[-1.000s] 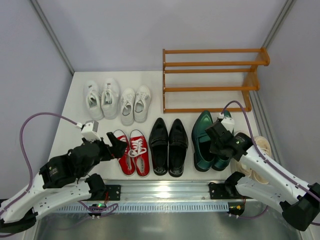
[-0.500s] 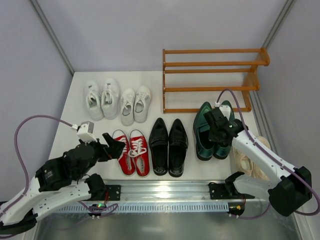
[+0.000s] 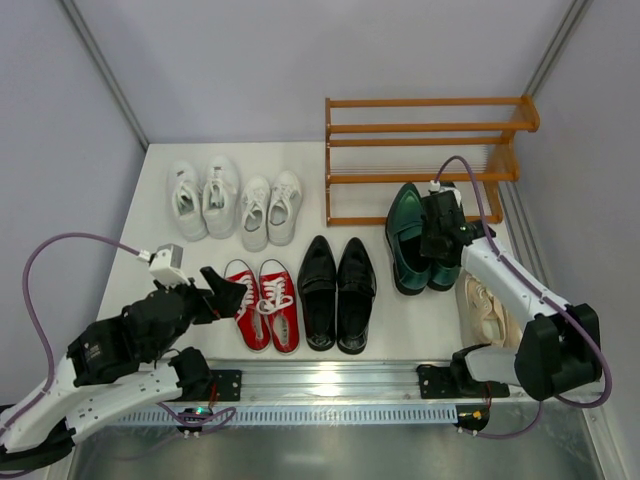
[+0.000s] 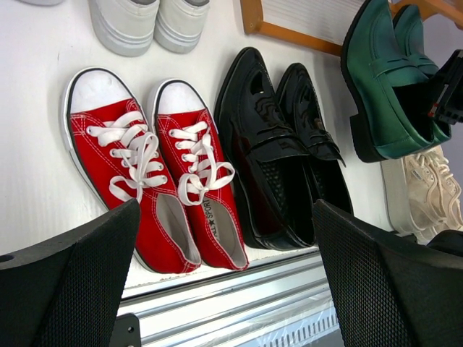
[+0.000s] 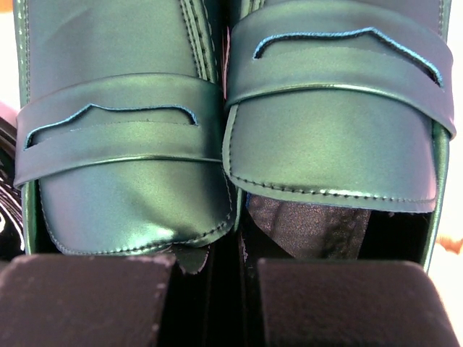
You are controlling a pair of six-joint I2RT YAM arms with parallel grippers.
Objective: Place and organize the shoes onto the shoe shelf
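Note:
My right gripper [image 3: 441,243] is shut on the dark green loafers [image 3: 408,236], pinching the two inner walls together at the openings, just in front of the orange-brown shoe shelf [image 3: 430,160]. In the right wrist view the loafers [image 5: 123,144] fill the frame above my right gripper [image 5: 217,269]. My left gripper [image 3: 224,290] is open and empty, over the laces of the left red sneaker. The left wrist view shows the red sneakers [image 4: 145,181], black loafers [image 4: 282,159], green loafers [image 4: 391,87] and cream shoes [image 4: 434,191] beyond my left gripper [image 4: 226,211].
Two white sneaker pairs [image 3: 205,197] [image 3: 270,208] stand at the back left. Black loafers [image 3: 338,290] stand in the middle. Cream shoes [image 3: 487,312] lie at the right under my right arm. A metal rail [image 3: 330,385] runs along the near edge. The shelf tiers hold nothing.
My right gripper has moved away from me toward the shelf with the green loafers in it, uncovering more of the cream shoes. My left arm has shifted slightly.

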